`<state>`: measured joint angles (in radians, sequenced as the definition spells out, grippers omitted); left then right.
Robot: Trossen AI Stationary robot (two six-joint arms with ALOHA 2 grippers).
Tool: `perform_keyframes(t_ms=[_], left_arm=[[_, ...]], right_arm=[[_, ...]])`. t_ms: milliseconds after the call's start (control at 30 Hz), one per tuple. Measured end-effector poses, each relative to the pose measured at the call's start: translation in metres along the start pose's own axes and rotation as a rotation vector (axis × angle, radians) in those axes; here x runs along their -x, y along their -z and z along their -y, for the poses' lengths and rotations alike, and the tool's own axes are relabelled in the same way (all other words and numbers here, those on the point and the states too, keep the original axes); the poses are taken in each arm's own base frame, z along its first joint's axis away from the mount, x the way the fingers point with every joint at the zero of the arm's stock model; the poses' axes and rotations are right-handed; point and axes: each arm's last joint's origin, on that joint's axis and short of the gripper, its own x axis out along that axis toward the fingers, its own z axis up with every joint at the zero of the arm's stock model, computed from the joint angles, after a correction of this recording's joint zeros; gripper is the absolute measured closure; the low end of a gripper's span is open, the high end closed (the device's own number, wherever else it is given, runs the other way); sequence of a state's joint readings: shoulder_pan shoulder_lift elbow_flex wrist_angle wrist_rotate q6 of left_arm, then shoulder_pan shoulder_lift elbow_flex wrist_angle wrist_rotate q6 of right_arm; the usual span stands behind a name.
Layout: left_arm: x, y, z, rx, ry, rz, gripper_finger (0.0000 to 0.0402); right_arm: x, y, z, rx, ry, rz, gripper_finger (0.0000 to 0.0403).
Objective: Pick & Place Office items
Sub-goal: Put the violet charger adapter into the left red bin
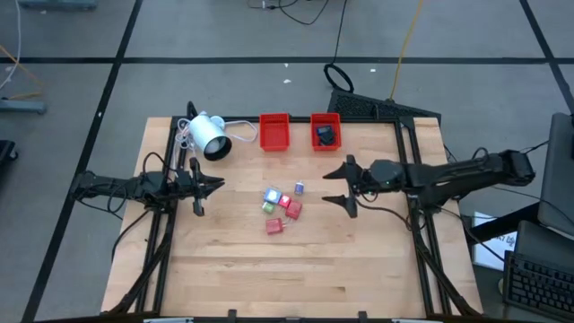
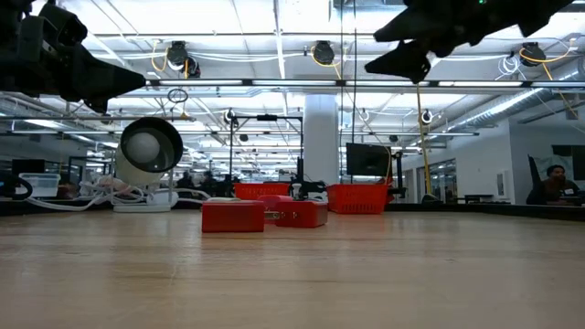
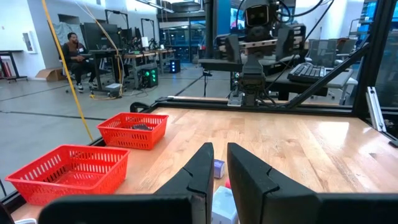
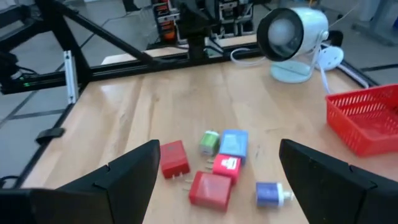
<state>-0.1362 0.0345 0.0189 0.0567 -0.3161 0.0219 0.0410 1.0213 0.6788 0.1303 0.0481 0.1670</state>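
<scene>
Wooden table (image 1: 359, 260), pale plank grain, dark metal frame along its edges; grey floor around it.

Left edge: left gripper (image 1: 208, 187) hangs over the table, fingers clenched together, nothing between them. Left wrist view confirms: the two dark fingers (image 3: 202, 174) nearly touch, empty.

Far left corner: white lamp (image 1: 209, 136), cylindrical, smooth plastic, on a round base with a white cable. Low view shows its round face above the table surface.

Far edge, middle: two red trays, rectangular mesh plastic. Left tray (image 1: 274, 131) looks empty from above. Right tray (image 1: 326, 130) holds a dark piece (image 1: 326, 135); left wrist view also shows something dark inside it, otherwise unclear.

Table centre: office items (image 1: 282, 208), a loose cluster of small blocky pieces. High view gives colours only: red, green, pale blue, blue. Right wrist view adds shape: a red block (image 4: 174, 157) with two metal prongs, a second red block (image 4: 210, 188), a green piece (image 4: 210, 142), a pale blue square (image 4: 234, 143), a blue piece (image 4: 269, 193) slightly apart. Low view shows only red blocks, side-on.

Right of the cluster: right gripper (image 1: 343, 187), fingers spread wide, holding nothing, touching nothing, near the cluster.

Beyond the table: a seated person in the left wrist and low views.
</scene>
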Motion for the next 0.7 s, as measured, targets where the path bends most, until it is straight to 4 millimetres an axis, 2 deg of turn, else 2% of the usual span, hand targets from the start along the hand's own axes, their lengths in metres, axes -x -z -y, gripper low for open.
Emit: perform_keyframes(t_ms=[167, 700], left_arm=[[0.0, 0.0, 0.0, 0.0, 0.0, 0.0, 0.0355], [0.0, 0.0, 0.0, 0.0, 0.0, 0.0, 0.0355]], right_arm=[[0.014, 0.001, -0.004, -0.014, -0.02, 0.007, 0.0083], [0.049, 0.037, 0.006, -0.075, 0.014, 0.08, 0.0083]])
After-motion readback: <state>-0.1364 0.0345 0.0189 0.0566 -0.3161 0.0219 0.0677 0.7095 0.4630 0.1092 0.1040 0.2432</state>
